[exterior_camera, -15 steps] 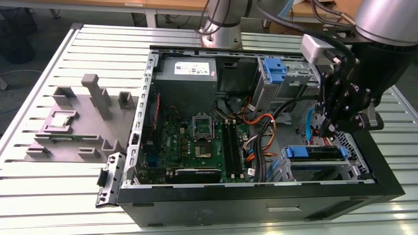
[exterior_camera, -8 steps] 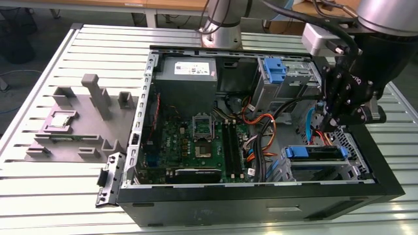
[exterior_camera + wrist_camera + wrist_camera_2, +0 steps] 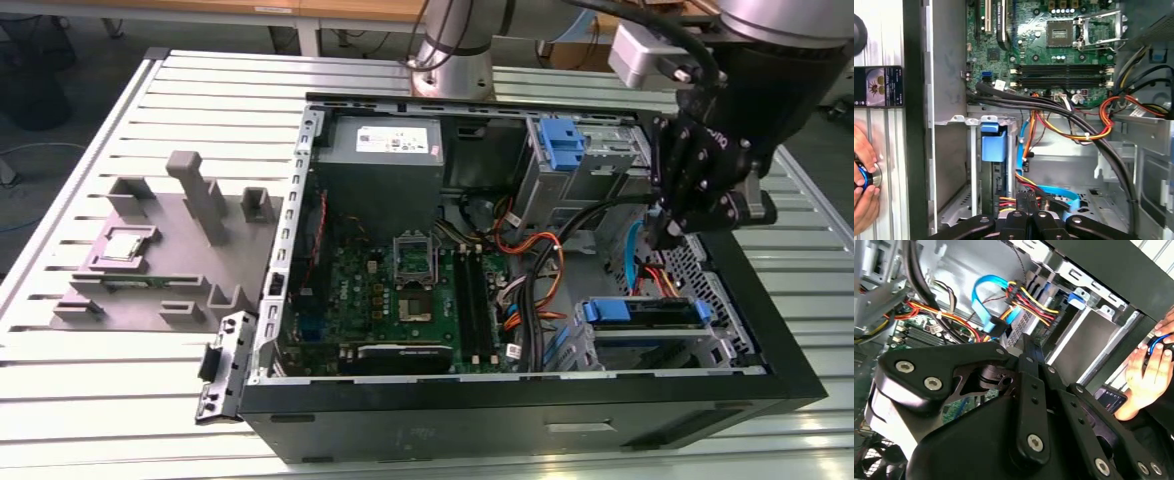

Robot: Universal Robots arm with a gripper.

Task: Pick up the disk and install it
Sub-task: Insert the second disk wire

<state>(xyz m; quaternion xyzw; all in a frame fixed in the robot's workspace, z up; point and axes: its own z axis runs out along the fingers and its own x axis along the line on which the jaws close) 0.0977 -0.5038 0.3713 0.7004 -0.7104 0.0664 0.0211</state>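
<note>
Open computer case [image 3: 747, 330] on slatted metal table [image 3: 107, 370], pincer [image 3: 663, 238] inside

Bundled cables [image 3: 534, 270] crowd the case's middle, while the motherboard [image 3: 400, 300] beside them lies open from above.

End effector [image 3: 1027, 200] lowered — fingers closed.

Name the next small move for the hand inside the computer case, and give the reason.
Probably a slow, straight lift. The hand is shut with nothing visibly in it, the disk appears to sit in its bay already, and the blue cable runs close beside the hand, so sideways motion might snag it.
</note>
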